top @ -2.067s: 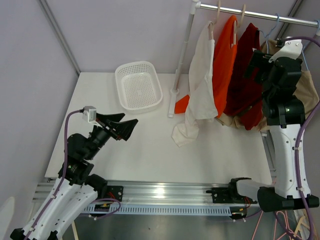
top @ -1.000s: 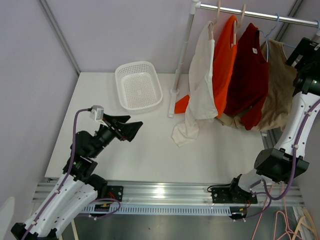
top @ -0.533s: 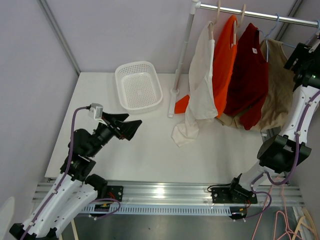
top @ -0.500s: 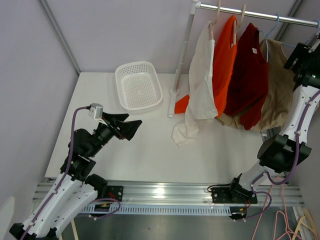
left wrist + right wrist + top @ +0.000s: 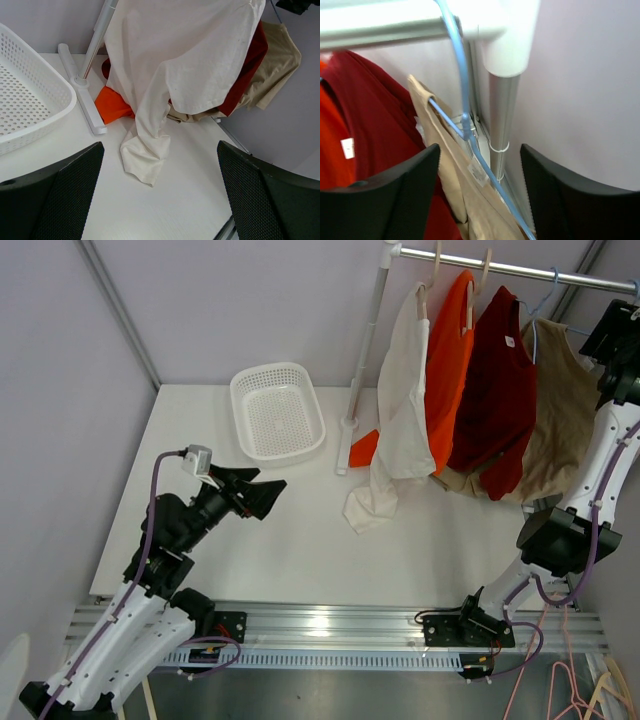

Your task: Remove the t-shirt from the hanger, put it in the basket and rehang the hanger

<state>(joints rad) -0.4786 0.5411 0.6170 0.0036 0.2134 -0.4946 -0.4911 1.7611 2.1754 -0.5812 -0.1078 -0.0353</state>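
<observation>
Four shirts hang on a rail (image 5: 500, 268): white (image 5: 404, 390), orange (image 5: 448, 355), dark red (image 5: 495, 390) and tan (image 5: 560, 410). The white shirt's lower end rests on the table. My right gripper (image 5: 612, 332) is raised at the rail's right end, open and empty. In the right wrist view its open jaws (image 5: 480, 195) frame the blue hanger (image 5: 464, 75) that carries the tan shirt (image 5: 447, 150), without touching it. My left gripper (image 5: 255, 496) is open and empty above the table's left half, facing the white shirt (image 5: 185, 55).
A white basket (image 5: 277, 410) stands at the back left, and shows in the left wrist view (image 5: 25, 100). The rack's left upright (image 5: 366, 350) and its foot (image 5: 82, 100) stand by it. The rack's right upright (image 5: 502, 115) is close to my right gripper. Wooden hangers hold the white and orange shirts, a blue one the dark red shirt.
My right arm has swung from in front of the red and tan shirts out to the right and up to the rail's end. My left gripper has shifted slightly and stays open.
</observation>
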